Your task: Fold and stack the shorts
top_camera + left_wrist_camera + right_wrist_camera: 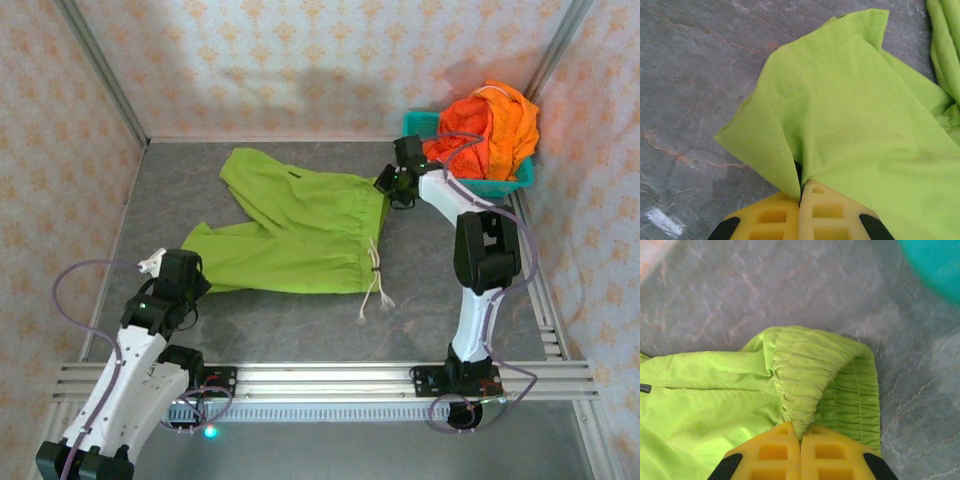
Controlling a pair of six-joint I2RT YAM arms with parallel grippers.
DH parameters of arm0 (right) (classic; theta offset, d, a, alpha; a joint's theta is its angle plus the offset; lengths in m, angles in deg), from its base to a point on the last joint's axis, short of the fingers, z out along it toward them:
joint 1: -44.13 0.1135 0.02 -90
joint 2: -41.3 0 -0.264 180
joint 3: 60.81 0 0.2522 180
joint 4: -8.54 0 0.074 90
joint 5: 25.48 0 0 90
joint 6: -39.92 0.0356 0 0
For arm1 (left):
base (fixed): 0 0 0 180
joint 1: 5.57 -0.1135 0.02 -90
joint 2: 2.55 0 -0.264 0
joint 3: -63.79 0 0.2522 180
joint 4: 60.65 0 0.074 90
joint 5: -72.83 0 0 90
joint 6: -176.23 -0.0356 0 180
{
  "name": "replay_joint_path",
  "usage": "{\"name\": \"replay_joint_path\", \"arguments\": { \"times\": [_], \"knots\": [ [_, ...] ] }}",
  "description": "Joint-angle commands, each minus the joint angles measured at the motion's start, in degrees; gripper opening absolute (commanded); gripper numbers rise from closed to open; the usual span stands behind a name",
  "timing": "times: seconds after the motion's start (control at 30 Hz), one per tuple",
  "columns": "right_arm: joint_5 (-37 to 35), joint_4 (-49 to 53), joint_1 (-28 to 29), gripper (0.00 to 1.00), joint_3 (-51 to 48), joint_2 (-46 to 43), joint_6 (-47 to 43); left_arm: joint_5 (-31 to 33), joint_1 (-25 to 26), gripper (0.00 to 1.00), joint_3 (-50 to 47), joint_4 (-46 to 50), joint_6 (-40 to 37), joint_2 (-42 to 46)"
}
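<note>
Lime green shorts point(300, 228) lie spread on the grey table, waist to the right, white drawstring point(375, 290) trailing toward the near edge. My left gripper point(192, 272) is shut on the hem of the near leg point(805, 150), its yellow fingers point(785, 215) pinching a fold of cloth. My right gripper point(386, 185) is shut on the gathered elastic waistband point(805, 380) at the far right corner, its fingertips point(825, 452) closed on a bunched ridge. Orange shorts point(490, 130) are piled in the basket at the back right.
A teal plastic basket point(500, 186) stands at the back right corner, close behind my right gripper; its edge point(935, 265) shows in the right wrist view. Patterned walls enclose the table on three sides. An aluminium rail point(330, 378) runs along the near edge.
</note>
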Motion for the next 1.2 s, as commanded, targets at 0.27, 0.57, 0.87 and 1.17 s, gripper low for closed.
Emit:
{"name": "replay_joint_path", "arguments": {
  "times": [0.27, 0.57, 0.87, 1.17],
  "knots": [
    [-10.16, 11.43, -0.69, 0.0, 17.06, 6.44, 0.01, 7.21, 0.36, 0.0, 4.07, 5.38, -2.1, 0.61],
    [-15.53, 15.74, -0.67, 0.0, 25.67, 15.31, -1.75, 8.53, 0.41, 0.0, 4.07, 6.49, -1.5, 0.69],
    [-8.28, 16.42, -0.11, 0.41, 29.17, 16.94, -2.9, 5.63, 0.41, 0.0, 1.35, 1.63, -0.14, -2.54],
    [-4.57, 15.68, 5.39, 0.68, 17.34, -5.52, -15.18, 5.49, 0.43, 0.0, 1.17, 0.02, -0.54, -3.71]
  ]
}}
